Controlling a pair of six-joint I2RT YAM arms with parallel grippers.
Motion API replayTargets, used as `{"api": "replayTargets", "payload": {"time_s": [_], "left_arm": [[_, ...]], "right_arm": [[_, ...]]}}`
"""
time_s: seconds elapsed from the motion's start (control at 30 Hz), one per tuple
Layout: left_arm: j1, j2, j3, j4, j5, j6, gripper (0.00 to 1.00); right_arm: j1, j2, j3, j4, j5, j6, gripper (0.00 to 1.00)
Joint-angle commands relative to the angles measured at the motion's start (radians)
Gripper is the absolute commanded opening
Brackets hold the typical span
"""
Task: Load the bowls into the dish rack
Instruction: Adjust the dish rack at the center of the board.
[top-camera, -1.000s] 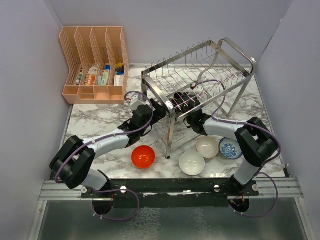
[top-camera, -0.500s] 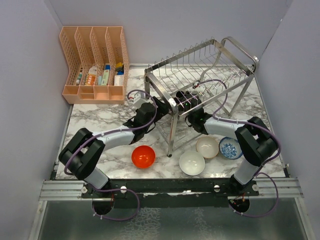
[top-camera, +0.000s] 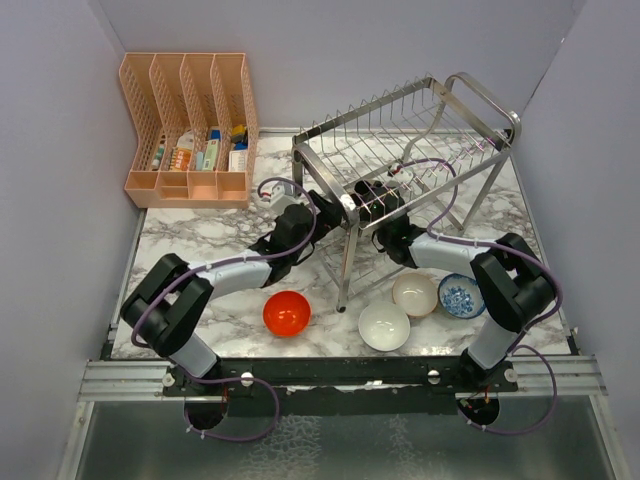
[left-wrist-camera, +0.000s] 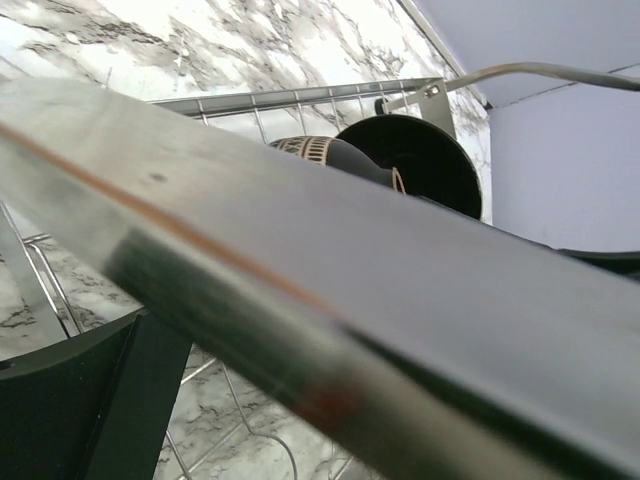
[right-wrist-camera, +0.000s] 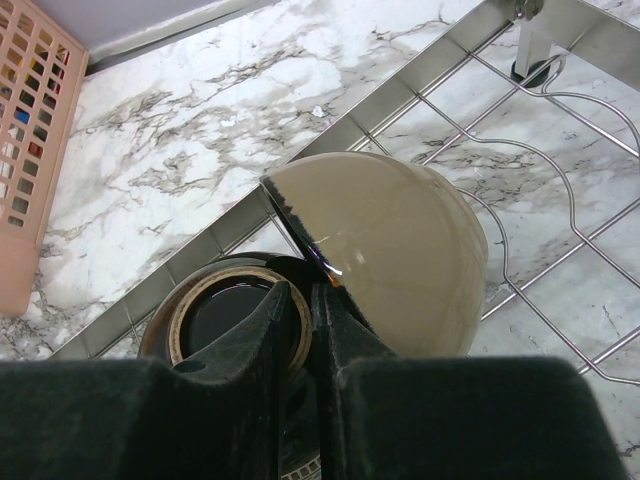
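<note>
1. Pinching the rim of the cream, dark-lined bowl (right-wrist-camera: 390, 250): right tool (right-wrist-camera: 312, 292), clenched; bowl tilted inside the dish rack (top-camera: 410, 150).
2. Astride a dish rack rail: left tool (top-camera: 330, 208); wide open.

A steel bar of the dish rack (left-wrist-camera: 300, 260) is blocking the left pincer (top-camera: 328, 207); bare worktop (top-camera: 190, 240) is lying open beside that arm.

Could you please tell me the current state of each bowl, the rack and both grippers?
dish rack: on the table, upper tier empty.
brown-and-cream bowl: on its side in the rack's lower tier, rim pinched.
red-orange bowl: upright on table, empty.
white bowl: upright on table, empty.
beige-pink bowl: upright on table, empty.
blue-patterned bowl: upright on table.
right gripper: shut on brown-and-cream bowl.
left gripper: at rack's front bar, wide open.
</note>
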Motion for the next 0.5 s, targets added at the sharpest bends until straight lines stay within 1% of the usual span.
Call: {"api": "replayTargets", "payload": {"time_s": [0.0,0.3,0.47], "left_arm": [[-0.048,-0.056,0.015,-0.019,0.047,0.019,0.93],[-0.098,-0.099,-0.045,-0.045,-0.011,0.009,0.91],[-0.154,-0.068,-0.019,-0.062,-0.060,0.047,0.89]], "right_arm": [[-0.022,0.067,-0.054,-0.219,0.013,-0.025,0.13],[-0.025,0.056,-0.058,-0.220,0.011,-0.026,0.13],[-0.026,0.055,-0.059,-0.220,0.009,-0.026,0.13]]}}
